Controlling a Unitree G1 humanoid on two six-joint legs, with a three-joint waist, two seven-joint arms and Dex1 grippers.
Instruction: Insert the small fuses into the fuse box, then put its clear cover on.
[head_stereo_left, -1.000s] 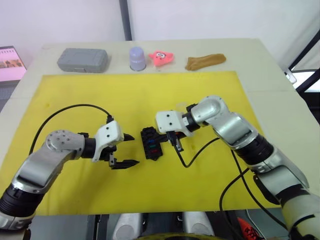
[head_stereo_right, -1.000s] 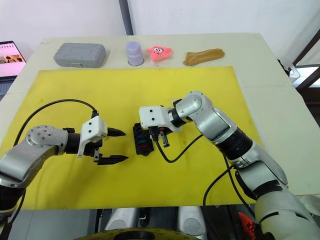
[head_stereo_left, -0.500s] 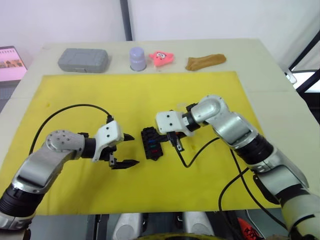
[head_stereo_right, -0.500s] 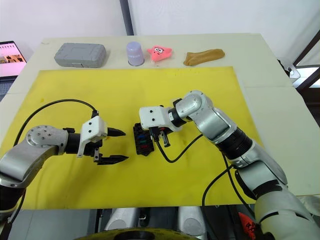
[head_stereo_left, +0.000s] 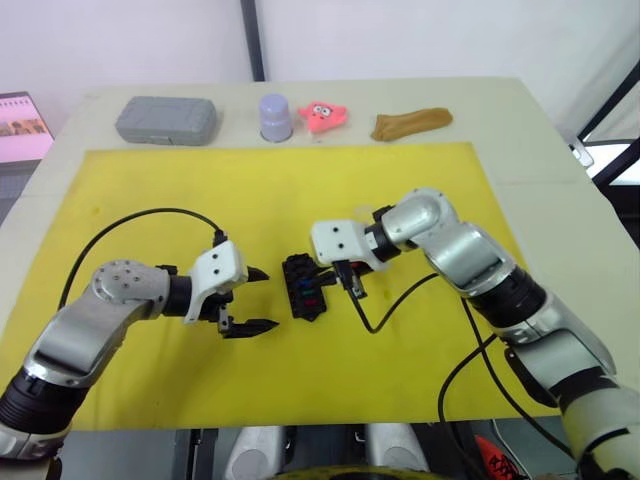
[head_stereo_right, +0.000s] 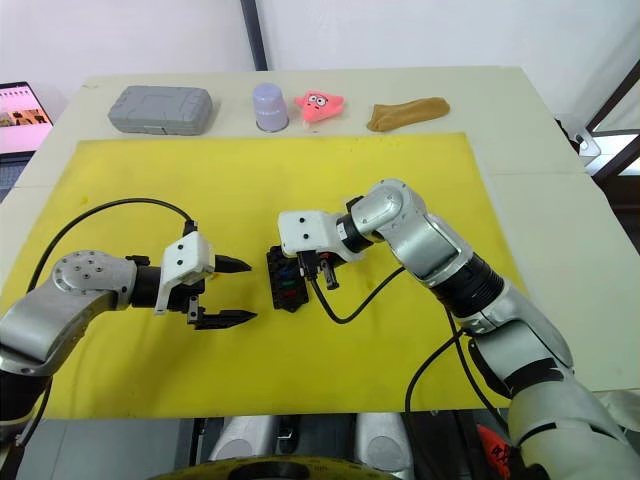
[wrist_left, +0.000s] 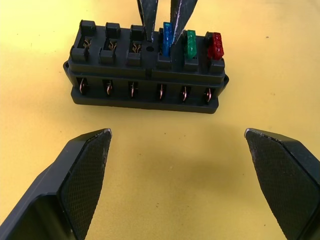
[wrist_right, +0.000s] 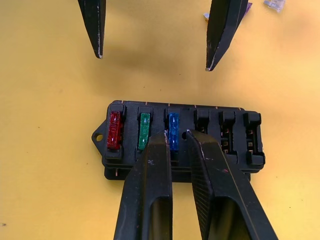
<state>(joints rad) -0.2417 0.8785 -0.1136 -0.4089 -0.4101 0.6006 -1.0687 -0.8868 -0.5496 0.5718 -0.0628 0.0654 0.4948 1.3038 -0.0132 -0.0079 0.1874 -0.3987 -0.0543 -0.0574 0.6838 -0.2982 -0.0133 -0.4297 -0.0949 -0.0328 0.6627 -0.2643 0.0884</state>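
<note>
The black fuse box (head_stereo_left: 303, 287) lies mid-mat with red (wrist_right: 115, 130), green (wrist_right: 144, 131) and blue (wrist_right: 173, 131) small fuses standing in one row. Its other slots are bare. My right gripper (wrist_right: 176, 134) comes down on the box and is slightly open around the blue fuse, which stands slightly taller than its neighbours. My left gripper (head_stereo_left: 270, 298) hovers open just left of the box, fingers (wrist_left: 85, 170) wide apart. Loose purple (wrist_right: 248, 6) and clear (wrist_right: 274, 5) fuses lie on the mat beyond it. A pale see-through piece (head_stereo_left: 362, 212) behind my right wrist may be the clear cover.
The yellow mat (head_stereo_left: 430, 180) covers most of the table. Along the far edge stand a grey case (head_stereo_left: 166, 119), a lilac cup (head_stereo_left: 275, 117), a pink star toy (head_stereo_left: 323, 115) and a brown lump (head_stereo_left: 410, 123). Black cables loop by both arms.
My right gripper has shifted very slightly at the fuse box. The left arm and the box have stayed put.
</note>
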